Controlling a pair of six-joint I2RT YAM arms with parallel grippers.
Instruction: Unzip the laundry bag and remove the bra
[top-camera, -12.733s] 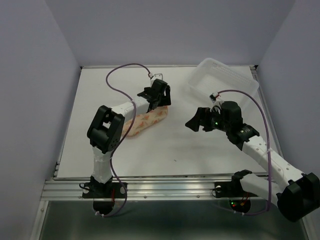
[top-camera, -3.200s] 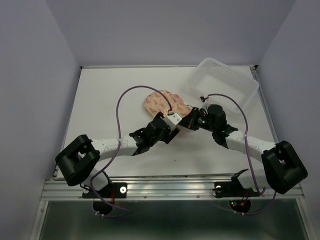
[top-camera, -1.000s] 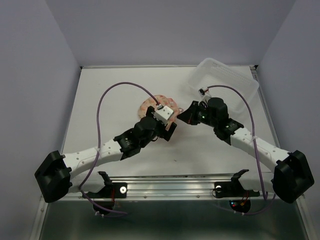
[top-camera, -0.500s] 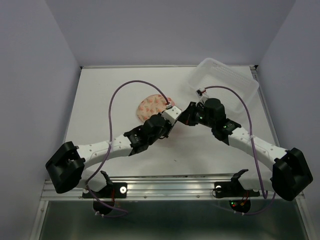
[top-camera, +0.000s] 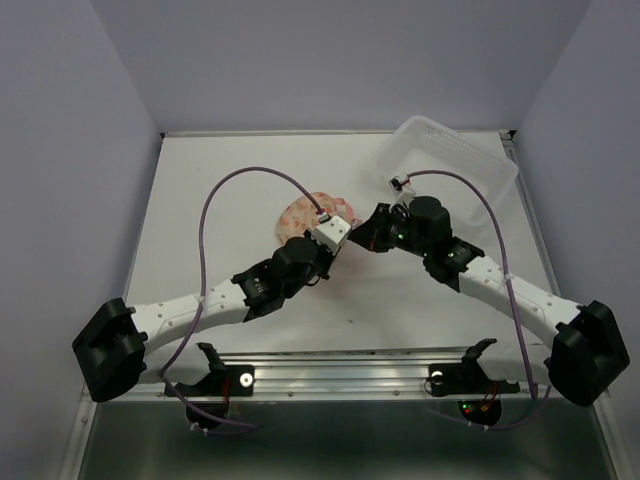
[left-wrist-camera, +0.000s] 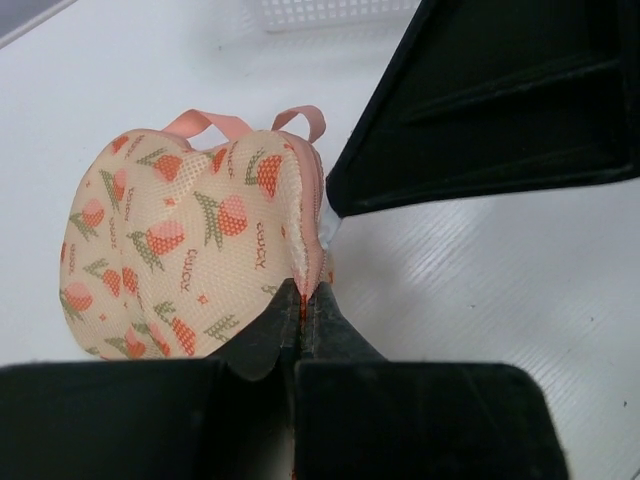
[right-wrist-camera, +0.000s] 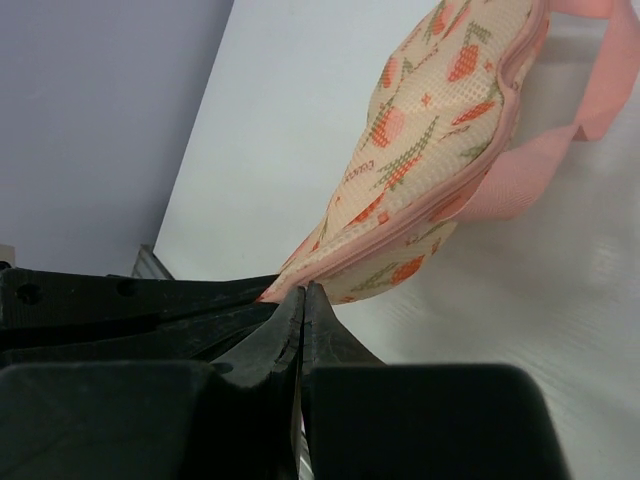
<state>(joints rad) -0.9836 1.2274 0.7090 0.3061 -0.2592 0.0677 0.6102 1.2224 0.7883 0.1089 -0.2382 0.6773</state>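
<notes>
The laundry bag (top-camera: 303, 211) is held up above mid-table, its zipper closed, cream-peach with an orange and green print. It fills the left part of the left wrist view (left-wrist-camera: 190, 240), with its pink loop (left-wrist-camera: 215, 122) at the far end. My left gripper (left-wrist-camera: 302, 296) is shut on the pink zipper rim at the bag's near edge. My right gripper (right-wrist-camera: 304, 290) is shut on the same rim at the bag's pointed end, right beside the left fingers (right-wrist-camera: 140, 305). From above, the left gripper (top-camera: 340, 245) and the right gripper (top-camera: 362, 238) meet at the bag's right side. The bra is hidden.
A clear plastic tub (top-camera: 452, 160) stands tilted at the back right, just behind my right wrist. Purple cables arch over both arms. White table surface (top-camera: 220, 190) lies to the left of the bag and in front of it.
My left gripper has gone from wide open to shut on the bag's zipper rim. The left arm has moved a long way and risen. The right gripper has gone from wide open to shut at the bag's edge.
</notes>
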